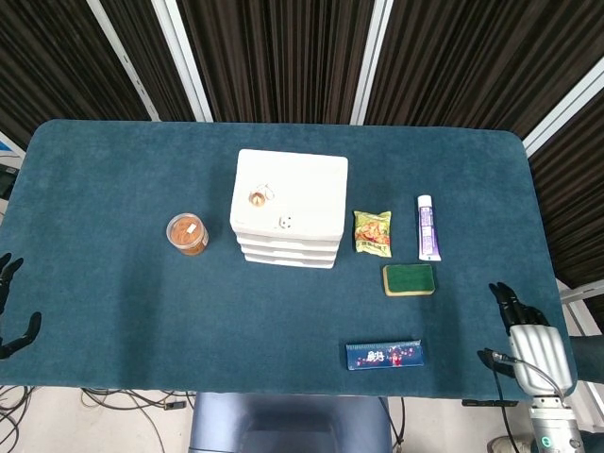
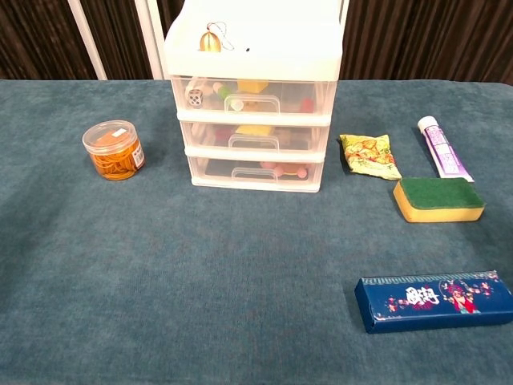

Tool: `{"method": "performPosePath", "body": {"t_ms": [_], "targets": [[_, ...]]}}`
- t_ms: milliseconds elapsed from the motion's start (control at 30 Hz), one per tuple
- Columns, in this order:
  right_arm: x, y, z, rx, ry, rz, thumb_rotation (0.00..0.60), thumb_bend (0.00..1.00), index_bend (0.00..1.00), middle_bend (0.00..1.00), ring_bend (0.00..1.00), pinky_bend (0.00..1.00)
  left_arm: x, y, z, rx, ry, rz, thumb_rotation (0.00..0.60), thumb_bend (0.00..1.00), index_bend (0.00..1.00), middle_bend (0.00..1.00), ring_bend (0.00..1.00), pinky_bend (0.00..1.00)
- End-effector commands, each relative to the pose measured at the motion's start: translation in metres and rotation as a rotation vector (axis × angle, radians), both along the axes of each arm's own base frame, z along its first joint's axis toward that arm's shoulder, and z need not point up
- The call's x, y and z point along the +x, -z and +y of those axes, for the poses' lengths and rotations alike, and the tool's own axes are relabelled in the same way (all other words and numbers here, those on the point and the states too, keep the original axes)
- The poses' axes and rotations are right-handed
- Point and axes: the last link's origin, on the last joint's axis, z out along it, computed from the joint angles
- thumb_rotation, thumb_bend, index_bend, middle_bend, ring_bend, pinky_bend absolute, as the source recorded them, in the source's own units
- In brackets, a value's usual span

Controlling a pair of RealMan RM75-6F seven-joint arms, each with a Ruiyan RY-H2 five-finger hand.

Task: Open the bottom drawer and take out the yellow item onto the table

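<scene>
Nothing's been touched yet afaict. The white plastic three-drawer cabinet sits mid-table w/ all drawers closed, incl. the clear bottom drawer and its small moulded handle.

Hands first. The right hand is seen at the near right table edge, fingers spread, nothing held. Only a bit of the left hand is caught at the left frame edge; its dark fingers look apart and empty, but most of it is cut off. Neither is shown in the chest view.

Risks, imo:
- The cabinet looks light and isn't braced, so a one-handed pull on that handle could drag or tip the whole unit instead of sliding the drawer. The small brass bell on top would prob get knocked off.
- The handle is shallow, so a slipped grip is likely.
- The middle drawer handle is just above, so the wrong drawer could be hooked.
- The green-and-yellow sponge and yellow snack packet lie btwn the right hand and the cabinet and could get swept.

Hard to make out: the bottom drawer's contents are blurred thru the plastic. Pink/red bits can be seen, but the yellow item can't be picked out there; it's presumably inside, out of sight. Yellow things do show in the upper two drawers, which could mislead.
</scene>
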Motion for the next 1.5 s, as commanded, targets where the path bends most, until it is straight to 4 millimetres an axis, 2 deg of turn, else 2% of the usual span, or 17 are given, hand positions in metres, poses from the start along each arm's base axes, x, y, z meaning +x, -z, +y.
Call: {"method": "performPosePath", "body": {"t_ms": [33,167,300,400,433,600,667,900,1167,1500], "targets": [[0.006,0.017,-0.003,0.163,-0.009,-0.226,0.600,0.12,0.07,0.15,0.32,0.37,0.000,0.000,0.000,0.001,-0.002,-0.003,0.600,0.40,0.03,0.00,0.00,0.00],[0.010,0.037,-0.011,0.286,-0.011,-0.326,0.600,0.13,0.07,0.21,0.32,0.37,-0.002,0.000,0.000,-0.001,-0.010,-0.005,0.600,0.40,0.03,0.00,0.00,0.00],[0.022,0.061,-0.027,0.384,-0.021,-0.402,0.600,0.15,0.07,0.24,0.33,0.37,-0.002,-0.001,0.001,0.002,-0.009,-0.009,0.600,0.40,0.03,0.00,0.00,0.00],[0.035,0.079,-0.043,0.429,-0.054,-0.430,0.600,0.17,0.07,0.30,0.40,0.39,-0.001,-0.001,0.001,0.003,-0.009,-0.011,0.600,0.40,0.03,0.00,0.00,0.00],[0.040,0.084,-0.048,0.432,-0.060,-0.447,0.600,0.17,0.07,0.33,0.43,0.42,-0.002,-0.001,0.001,0.003,-0.010,-0.011,0.600,0.40,0.03,0.00,0.00,0.00],[0.065,0.105,-0.072,0.415,-0.075,-0.546,0.600,0.24,0.05,0.60,0.70,0.74,-0.003,-0.001,0.001,-0.001,-0.015,-0.014,0.600,0.40,0.03,0.00,0.00,0.00],[0.077,0.113,-0.080,0.417,-0.070,-0.608,0.600,0.27,0.04,0.66,0.76,0.81,-0.004,-0.001,0.001,0.000,-0.017,-0.016,0.600,0.40,0.03,0.00,0.00,0.00],[0.113,0.137,-0.098,0.442,-0.071,-0.758,0.600,0.34,0.04,0.81,0.87,0.91,-0.006,-0.002,0.002,0.002,-0.026,-0.027,0.600,0.41,0.03,0.00,0.00,0.00],[0.142,0.166,-0.101,0.503,-0.083,-0.780,0.600,0.35,0.04,0.85,0.88,0.94,-0.006,-0.004,0.003,0.003,-0.027,-0.038,0.600,0.41,0.03,0.00,0.00,0.00],[0.160,0.192,-0.105,0.530,-0.072,-0.808,0.600,0.36,0.05,0.87,0.90,0.94,-0.006,-0.005,0.003,0.004,-0.029,-0.048,0.600,0.41,0.03,0.00,0.00,0.00]]}}
